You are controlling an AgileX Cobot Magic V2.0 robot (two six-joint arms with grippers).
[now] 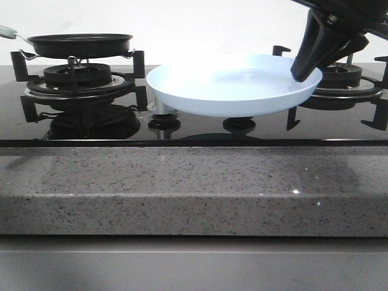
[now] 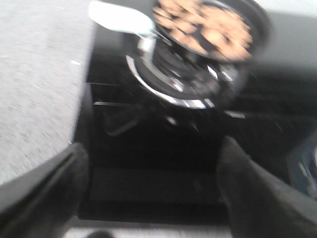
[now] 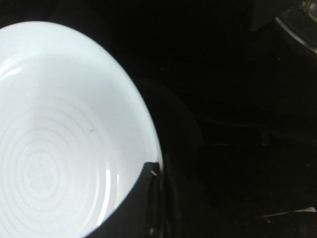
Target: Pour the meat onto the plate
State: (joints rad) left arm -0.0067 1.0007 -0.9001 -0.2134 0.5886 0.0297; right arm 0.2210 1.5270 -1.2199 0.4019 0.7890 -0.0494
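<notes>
In the front view, the plate [image 1: 233, 85] is seen in the middle of the frame, lifted a little above the black stove top [image 1: 194, 130]. Its right rim is held by the right gripper [image 1: 305, 73], whose jaws are closed on the rim at the upper right. The black frying pan [image 1: 80, 43] is placed on the burner [image 1: 77, 76] at the upper left. The grey speckled tabletop [image 1: 194, 188] fills the lower half.

In the left wrist view, which is blurred, the meat [image 2: 205, 25] is seen inside the pan at the top of the frame. The left gripper [image 2: 151, 171] is found at the bottom; its jaws are wide apart and nothing is held between them.

In the right wrist view, the plate fills the left side, and one dark finger [image 3: 133, 208] is laid over its rim at the bottom.
</notes>
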